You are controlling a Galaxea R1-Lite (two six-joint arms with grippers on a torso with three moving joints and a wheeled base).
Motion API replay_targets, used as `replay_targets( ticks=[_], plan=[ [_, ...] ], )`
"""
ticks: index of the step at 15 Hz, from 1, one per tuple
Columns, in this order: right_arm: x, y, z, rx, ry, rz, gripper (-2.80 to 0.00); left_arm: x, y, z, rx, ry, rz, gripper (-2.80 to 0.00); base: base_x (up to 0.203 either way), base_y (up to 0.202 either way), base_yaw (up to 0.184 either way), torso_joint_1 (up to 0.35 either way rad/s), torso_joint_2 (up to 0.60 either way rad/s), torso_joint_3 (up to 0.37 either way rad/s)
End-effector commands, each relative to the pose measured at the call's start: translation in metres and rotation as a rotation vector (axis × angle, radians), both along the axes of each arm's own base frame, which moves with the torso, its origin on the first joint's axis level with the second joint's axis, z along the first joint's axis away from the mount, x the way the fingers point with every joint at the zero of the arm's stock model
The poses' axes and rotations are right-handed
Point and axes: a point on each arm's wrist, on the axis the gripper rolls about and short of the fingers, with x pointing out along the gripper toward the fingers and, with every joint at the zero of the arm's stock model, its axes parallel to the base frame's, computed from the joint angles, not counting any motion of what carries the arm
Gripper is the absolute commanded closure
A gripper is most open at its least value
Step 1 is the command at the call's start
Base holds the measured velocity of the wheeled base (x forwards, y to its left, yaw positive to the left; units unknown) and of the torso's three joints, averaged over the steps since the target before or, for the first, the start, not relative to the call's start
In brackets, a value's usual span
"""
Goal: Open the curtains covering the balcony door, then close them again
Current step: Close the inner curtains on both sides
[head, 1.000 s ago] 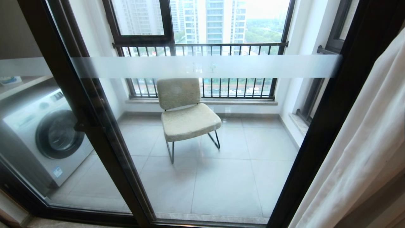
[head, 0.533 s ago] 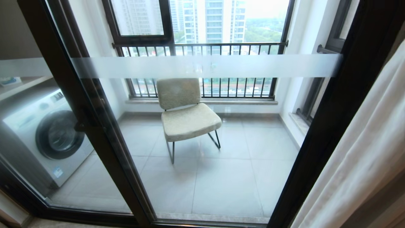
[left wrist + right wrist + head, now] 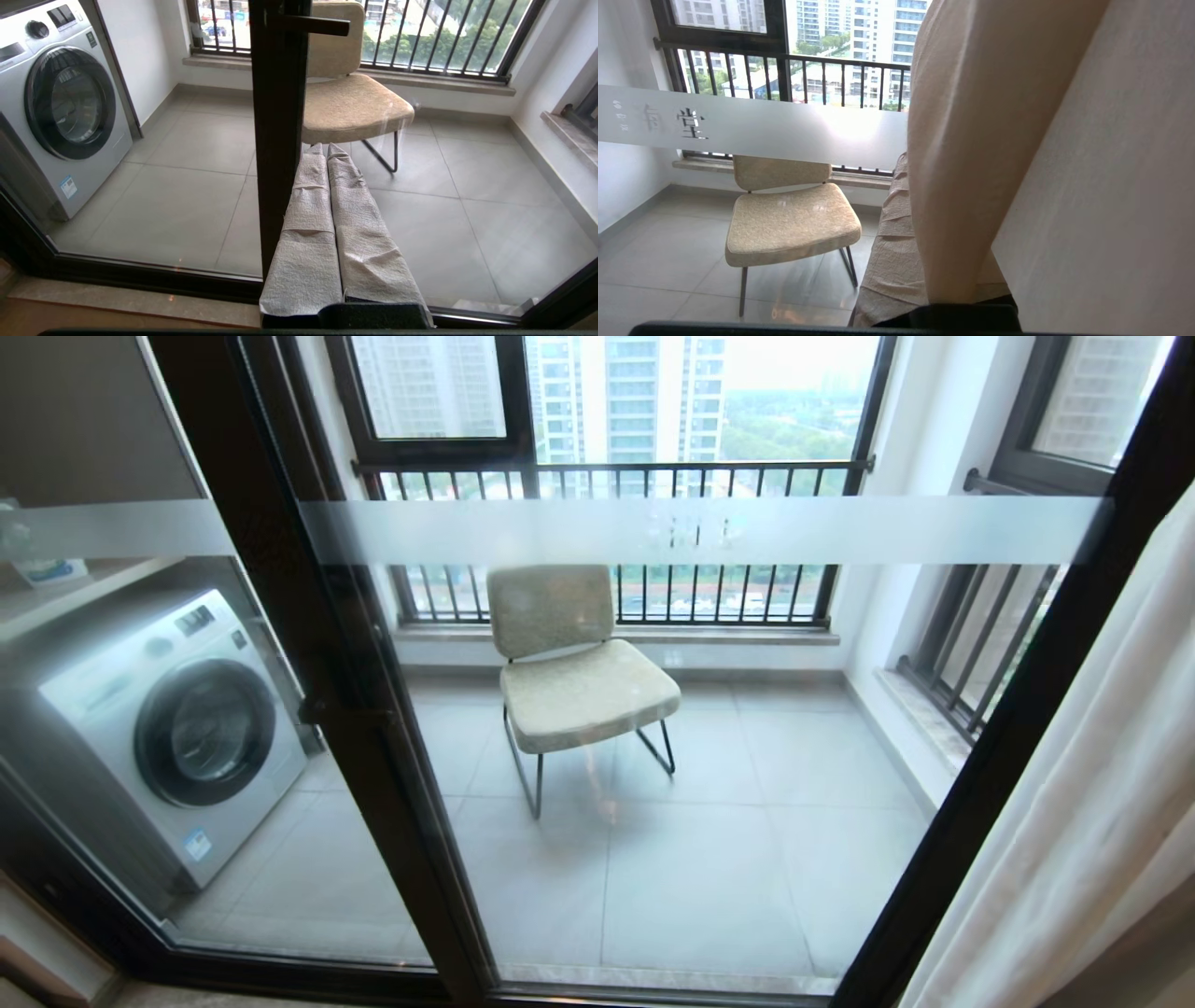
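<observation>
The door [image 3: 709,859] fills most of the head view: a clear pane in a black frame, crossed by a frosted band [image 3: 840,529] with small characters. The glass is almost wholly uncovered. The curtains [image 3: 1092,821] are gathered at the far right of that view, just beside the door's right upright, where pale pleated folds hang. Whether both layers are in that bunch cannot be told from the head view.

Through the glass a chair [image 3: 574,681] is seen on the tiled balcony floor, in front of a barred window [image 3: 607,476]. A washer [image 3: 177,728] is seen at the left, behind the neighbouring pane.

Neither arm is shown in the head view.

In the left wrist view the left gripper [image 3: 327,151] is seen with its two cloth-wrapped fingers [image 3: 308,219] pressed together and nothing caught between them. It is held apart from the glass, pointed at the door's black centre post [image 3: 278,140], under the handle [image 3: 310,24].

In the right wrist view the right gripper [image 3: 903,161] is largely hidden by a beige fold of curtain [image 3: 971,149] that lies across it; only one wrapped finger [image 3: 889,242] is seen beside the fold. Its fingers are taken as clenched, but whether cloth is pinched between them cannot be told.
</observation>
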Motion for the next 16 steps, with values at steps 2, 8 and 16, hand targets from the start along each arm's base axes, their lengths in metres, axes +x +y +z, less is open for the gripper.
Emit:
replay_targets(
  ticks=[2, 8, 16],
  plan=[
    [0.003, 0.005, 0.001, -0.016, -0.002, 0.026, 0.00, 0.000, 0.000, 0.000, -0.001, 0.001, 0.000, 0.00, 0.000, 0.197, 0.002, 0.001, 0.00, 0.003],
    [0.019, 0.014, 0.009, -0.040, -0.008, 0.072, 0.00, 0.000, 0.000, 0.000, -0.001, 0.001, 0.001, 0.00, 0.000, 0.185, 0.000, 0.001, 0.00, 0.003],
    [0.038, 0.021, 0.019, -0.065, -0.022, 0.096, 0.00, 0.000, 0.000, 0.000, -0.001, -0.001, 0.002, 0.00, 0.000, 0.196, 0.001, 0.002, 0.00, 0.001]
  ],
)
